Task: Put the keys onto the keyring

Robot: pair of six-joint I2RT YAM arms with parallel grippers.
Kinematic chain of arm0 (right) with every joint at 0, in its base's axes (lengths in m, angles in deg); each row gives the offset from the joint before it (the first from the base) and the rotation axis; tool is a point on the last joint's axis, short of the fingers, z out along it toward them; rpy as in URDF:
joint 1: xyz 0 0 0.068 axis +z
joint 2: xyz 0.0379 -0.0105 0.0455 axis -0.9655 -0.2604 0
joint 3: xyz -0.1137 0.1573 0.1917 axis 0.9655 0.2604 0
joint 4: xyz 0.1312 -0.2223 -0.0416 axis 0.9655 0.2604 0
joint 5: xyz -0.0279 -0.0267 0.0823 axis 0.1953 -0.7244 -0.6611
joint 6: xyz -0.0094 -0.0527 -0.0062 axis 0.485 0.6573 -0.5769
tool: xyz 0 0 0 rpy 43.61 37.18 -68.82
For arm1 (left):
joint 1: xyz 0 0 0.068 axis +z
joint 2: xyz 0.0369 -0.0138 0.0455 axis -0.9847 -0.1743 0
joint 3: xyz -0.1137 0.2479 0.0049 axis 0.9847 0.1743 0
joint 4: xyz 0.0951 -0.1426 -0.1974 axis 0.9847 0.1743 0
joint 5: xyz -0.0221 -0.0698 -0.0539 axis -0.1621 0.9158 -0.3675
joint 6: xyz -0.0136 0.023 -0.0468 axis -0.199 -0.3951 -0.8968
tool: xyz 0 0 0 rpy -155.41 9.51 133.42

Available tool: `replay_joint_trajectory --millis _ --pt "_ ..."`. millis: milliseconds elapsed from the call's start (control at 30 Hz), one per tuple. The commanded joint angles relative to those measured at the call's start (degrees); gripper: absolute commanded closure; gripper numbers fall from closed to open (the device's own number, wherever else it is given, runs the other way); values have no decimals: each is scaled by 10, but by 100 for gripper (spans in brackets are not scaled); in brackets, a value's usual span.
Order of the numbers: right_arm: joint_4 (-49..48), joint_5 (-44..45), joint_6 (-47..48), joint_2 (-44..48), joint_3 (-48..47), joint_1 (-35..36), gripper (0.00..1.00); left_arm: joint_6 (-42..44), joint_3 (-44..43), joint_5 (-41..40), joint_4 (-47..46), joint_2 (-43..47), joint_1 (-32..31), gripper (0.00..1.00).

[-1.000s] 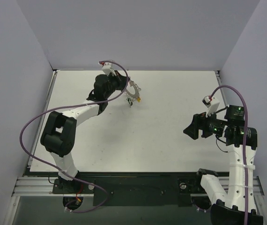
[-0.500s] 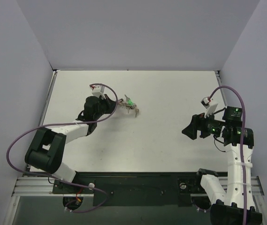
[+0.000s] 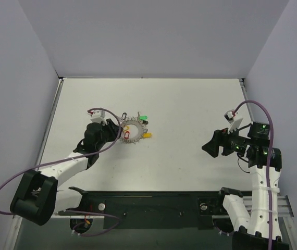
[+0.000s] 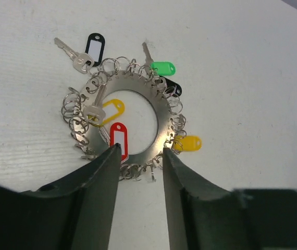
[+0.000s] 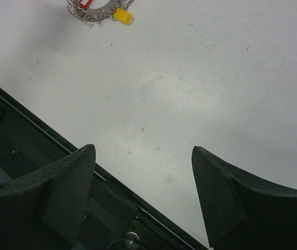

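Nearest me, by the right edge of the tabletop (image 3: 190, 104), my right gripper (image 5: 143, 151) hangs over bare surface. Its jaws are wide apart with nothing between them, and it is well apart from the work.

Further in, left of centre, my left gripper (image 4: 139, 156) sits low with its 2 fingers (image 4: 107, 177) parted, their tips at the left rim of the keyring (image 4: 161, 112). That is the change. A second ago this arm held the keyring pinched and lifted toward the far edge, then brought it back toward me. Now the jaws have let go, and the keyring lies flat about midway between the near and far edges.

Around its band lie the keys (image 4: 96, 101). A red tag (image 4: 118, 136) and a yellow tag (image 4: 112, 109) overlap the hole, and another yellow tag (image 4: 187, 143) sits at the right rim. A green tag (image 4: 163, 68) and 2 black tags (image 4: 93, 44) lie on the far side. Each looks hooked on a small loop, though the links are too fine to be sure. I see no stray key elsewhere.

I judge this a set-down after threading, so the task is at or near its end. Next I would check the black-tagged key at the far left.
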Motion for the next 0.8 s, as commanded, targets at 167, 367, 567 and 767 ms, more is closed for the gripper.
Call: replay_joint_trajectory --millis 167,367,567,767 --pt "8 17 -16 1 -20 -9 29 3 -13 -5 133 189 19 29" --pt "5 117 -109 -12 -57 -20 26 38 -116 61 306 261 59 20" --pt "-3 218 -176 -3 -81 -22 15 67 -189 84 381 318 72 18" --pt "-39 274 -215 31 -60 -22 11 82 -210 98 415 345 72 18"
